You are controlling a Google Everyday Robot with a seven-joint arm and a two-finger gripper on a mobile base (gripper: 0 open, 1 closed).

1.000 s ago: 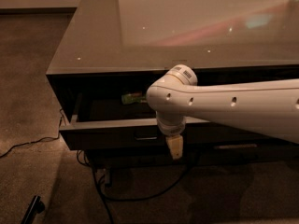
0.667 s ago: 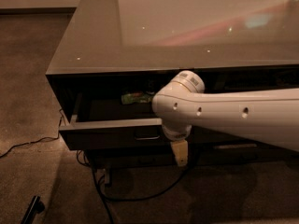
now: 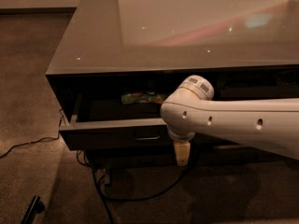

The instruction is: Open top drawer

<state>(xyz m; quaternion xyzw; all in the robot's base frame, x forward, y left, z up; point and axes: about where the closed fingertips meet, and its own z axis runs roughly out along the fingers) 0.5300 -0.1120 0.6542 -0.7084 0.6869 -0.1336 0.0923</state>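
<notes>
The top drawer [image 3: 110, 130] of the dark cabinet stands pulled out under the glossy top. Its dark front carries a small loop handle [image 3: 147, 136], and its grey inside [image 3: 110, 109] shows. My gripper [image 3: 182, 156] hangs down from the white arm [image 3: 233, 122], just in front of the drawer front and right of the handle. It points at the floor and holds nothing that I can see. It is apart from the handle. The arm hides the right part of the drawer.
A green packet [image 3: 141, 98] lies at the back of the open drawer. The glossy cabinet top [image 3: 187, 27] overhangs it. Black cables [image 3: 100, 190] trail over the carpet below, and a dark object [image 3: 32, 208] lies at the lower left.
My gripper and arm have shifted slightly to the right. The drawer has stayed pulled out in the same place.
</notes>
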